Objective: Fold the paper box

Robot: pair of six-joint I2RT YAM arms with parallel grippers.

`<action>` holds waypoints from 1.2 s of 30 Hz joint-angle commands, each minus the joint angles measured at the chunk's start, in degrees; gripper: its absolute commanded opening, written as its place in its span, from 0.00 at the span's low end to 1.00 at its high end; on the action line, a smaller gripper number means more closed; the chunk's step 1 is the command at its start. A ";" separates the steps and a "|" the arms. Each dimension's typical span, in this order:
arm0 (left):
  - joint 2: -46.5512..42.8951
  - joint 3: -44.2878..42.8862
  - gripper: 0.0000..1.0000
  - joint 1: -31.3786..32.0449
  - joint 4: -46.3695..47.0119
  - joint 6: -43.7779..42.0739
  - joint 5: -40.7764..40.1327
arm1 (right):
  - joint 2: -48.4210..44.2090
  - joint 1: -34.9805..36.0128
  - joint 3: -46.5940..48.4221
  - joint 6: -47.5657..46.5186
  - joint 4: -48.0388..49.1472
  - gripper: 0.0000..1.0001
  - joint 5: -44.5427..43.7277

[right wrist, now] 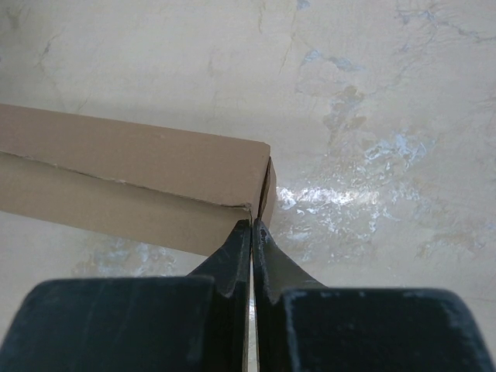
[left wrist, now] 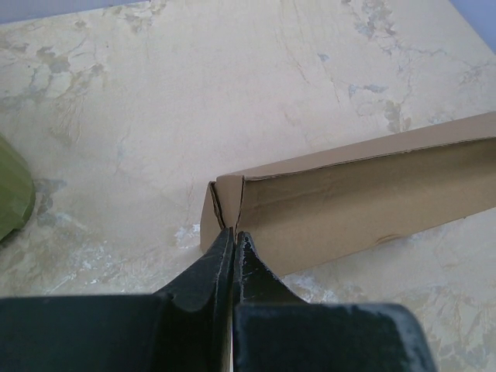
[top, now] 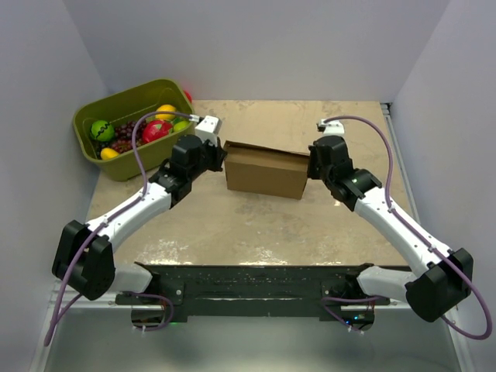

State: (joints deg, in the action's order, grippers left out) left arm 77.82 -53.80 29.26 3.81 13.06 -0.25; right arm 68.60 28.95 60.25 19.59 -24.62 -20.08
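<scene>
The paper box is a brown cardboard mailer, folded into a shallow, still open box shape and standing on a long edge in the middle of the table. My left gripper is at its left end. In the left wrist view that gripper is shut on the end wall of the paper box, with a thin strip of cardboard between the jaws. My right gripper is at the right end. In the right wrist view that gripper is shut on the corner of the paper box.
An olive-green bin holding several toy fruits stands at the back left, just behind the left arm; its edge shows in the left wrist view. White walls enclose the beige marbled table on three sides.
</scene>
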 commanded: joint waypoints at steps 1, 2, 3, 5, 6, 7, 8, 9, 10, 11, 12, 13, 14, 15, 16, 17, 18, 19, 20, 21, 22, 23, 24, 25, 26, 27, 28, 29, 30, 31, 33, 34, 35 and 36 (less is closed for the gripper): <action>1.46 5.63 0.00 0.10 -6.71 1.18 -0.80 | 1.19 1.37 -3.12 1.76 -4.82 0.00 1.71; 1.46 5.72 0.00 0.19 -6.80 1.18 -1.93 | 1.10 1.37 -3.21 2.02 -4.82 0.00 1.45; 1.46 5.90 0.00 0.10 -7.50 1.09 -2.64 | 1.01 1.37 -3.29 1.94 -4.82 0.00 1.18; 1.37 5.73 0.00 0.19 -8.12 0.57 -5.01 | 1.01 1.46 -3.47 1.94 -4.91 0.00 0.57; 1.37 5.72 0.00 0.19 -8.64 0.39 -5.28 | 0.92 1.37 -3.47 1.94 -4.82 0.00 0.48; 1.45 5.90 0.00 0.19 -8.65 0.13 -5.29 | 0.92 1.37 -3.65 1.94 -4.82 0.00 0.56; 1.54 6.16 0.00 0.27 -8.30 -0.05 -3.98 | 1.01 1.46 -3.82 1.94 -4.73 0.00 0.65; 1.54 6.95 0.00 0.36 -7.25 -0.23 -3.10 | 1.01 1.55 -3.91 1.94 -4.65 0.00 0.65; 1.63 7.22 0.00 0.36 -6.89 0.03 -2.39 | 1.01 1.46 -4.26 2.03 -4.47 0.00 0.74; 1.89 7.22 0.00 0.54 -6.72 0.12 -1.34 | 1.01 1.55 -4.35 2.03 -4.38 0.00 0.83; 1.90 6.78 0.00 0.54 -6.89 0.21 -0.98 | 0.92 1.46 -4.26 2.03 -4.38 0.00 0.83; 1.90 6.34 0.00 0.54 -7.15 0.12 -0.98 | 0.75 1.55 -4.09 2.03 -4.47 0.00 0.91; 1.46 5.64 0.08 0.54 -7.59 0.04 -0.89 | 0.75 1.55 -3.91 1.94 -4.56 0.00 0.92; 1.11 4.16 0.12 0.45 -8.03 -0.05 -0.80 | 0.66 1.55 -3.74 1.85 -4.56 0.00 0.92; 0.76 3.27 0.18 0.54 -8.21 -0.40 -0.54 | 0.66 1.55 -3.30 1.76 -4.73 0.00 0.74; 0.23 2.39 0.27 0.54 -8.38 -0.58 -0.37 | 0.66 1.64 -3.12 1.76 -4.73 0.00 0.74; -0.04 0.56 0.29 0.54 -8.73 -0.84 -0.19 | 0.75 1.64 -3.03 1.68 -4.91 0.00 0.65; -0.21 -0.42 0.32 0.54 -9.00 -1.36 -0.10 | 0.83 1.64 -2.94 1.67 -4.91 0.00 0.74; -0.21 -1.38 0.33 0.45 -9.17 -1.54 -0.10 | 0.75 1.64 -2.94 1.67 -4.91 0.00 0.83; -0.13 -3.13 0.33 0.45 -9.70 -2.24 -0.01 | 0.66 1.64 -3.03 1.67 -5.00 0.00 0.83; -0.04 -3.94 0.33 0.54 -9.79 -2.60 -0.10 | 0.66 1.64 -3.12 1.67 -5.00 0.00 0.83; 0.22 -4.55 0.33 0.45 -9.88 -2.86 -0.10 | 0.75 1.55 -3.12 1.67 -5.00 0.00 0.83; 0.49 -5.86 0.33 0.45 -9.97 -3.39 -0.10 | 0.57 1.55 -3.12 1.67 -5.00 0.00 0.83; 0.75 -6.49 0.33 0.36 -10.14 -3.57 -0.36 | 0.57 1.64 -3.12 1.67 -5.08 0.00 0.91; 1.36 -7.10 0.33 0.36 -10.32 -3.65 -0.54 | 0.57 1.55 -3.03 1.67 -5.09 0.00 0.83; 1.54 -7.98 0.33 0.36 -10.40 -3.92 -0.63 | 0.57 1.55 -3.03 1.59 -5.09 0.00 0.74; 1.72 -8.25 0.33 0.45 -10.14 -3.92 -0.54 | 0.57 1.64 -2.94 1.59 -5.09 0.00 0.83; 1.98 -8.51 0.33 0.45 -9.97 -3.92 -0.37 | 0.57 1.55 -2.94 1.50 -5.09 0.00 0.74; 2.07 -8.95 0.33 0.45 -9.53 -3.92 -0.28 | 0.66 1.55 -2.86 1.59 -5.26 0.00 0.74; 1.98 -9.04 0.32 0.36 -9.18 -3.83 -0.10 | 0.66 1.55 -2.86 1.41 -5.26 0.00 0.57; 2.16 -9.48 0.31 0.36 -8.56 -3.74 -0.10 | 0.66 1.55 -2.77 1.50 -5.26 0.00 0.48; 2.25 -9.57 0.30 0.36 -8.47 -3.74 -0.01 | 0.75 1.55 -2.77 1.41 -5.26 0.00 0.48; 2.25 -9.74 0.30 0.36 -8.30 -3.83 -0.19 | 0.75 1.55 -2.77 1.32 -5.26 0.00 0.48; 2.07 -9.74 0.30 0.45 -8.04 -3.74 -0.28 | 0.75 1.64 -2.77 1.41 -5.35 0.00 0.56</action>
State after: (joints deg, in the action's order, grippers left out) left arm 79.83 -60.86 29.65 -5.67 10.63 -0.84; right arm 68.53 29.98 58.46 20.34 -24.10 -21.41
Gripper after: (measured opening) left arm 0.305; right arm 0.010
